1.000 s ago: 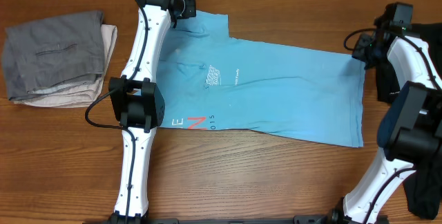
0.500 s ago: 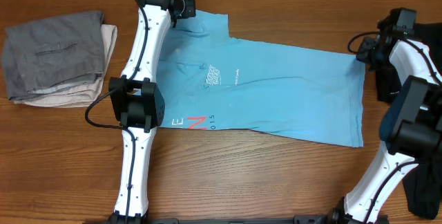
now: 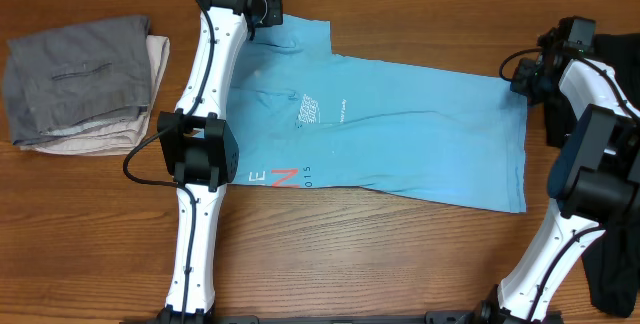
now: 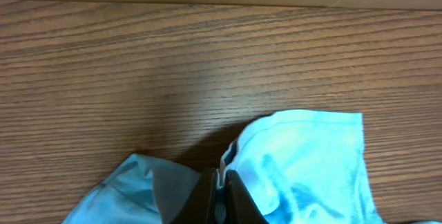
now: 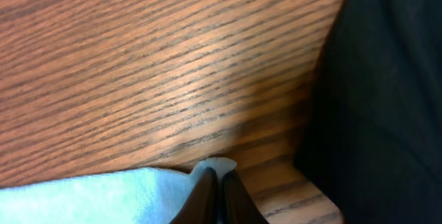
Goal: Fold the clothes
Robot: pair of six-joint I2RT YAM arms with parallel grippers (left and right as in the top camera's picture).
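The clothes, a light blue T-shirt (image 3: 400, 134) with white print and coral letters, lie spread flat across the wooden table (image 3: 380, 254). At its far left corner my left gripper (image 3: 268, 16) is shut on a pinch of the fabric. The left wrist view shows the jaws of that left gripper (image 4: 221, 182) closed on a white-edged hem of the shirt (image 4: 311, 155). My right gripper (image 3: 522, 79) is at the shirt's far right corner. In the right wrist view that right gripper (image 5: 219, 175) is shut on the tip of the blue corner (image 5: 90, 196).
A folded pile of grey and beige garments (image 3: 80, 79) sits at the left edge. Black cloth (image 3: 558, 114) lies just right of the shirt's right edge, filling the right side of the right wrist view (image 5: 387, 92). More dark fabric (image 3: 610, 274) is at the near right.
My right gripper has closed on the shirt's far right corner after shifting slightly beside it. The left arm and the shirt have not moved.
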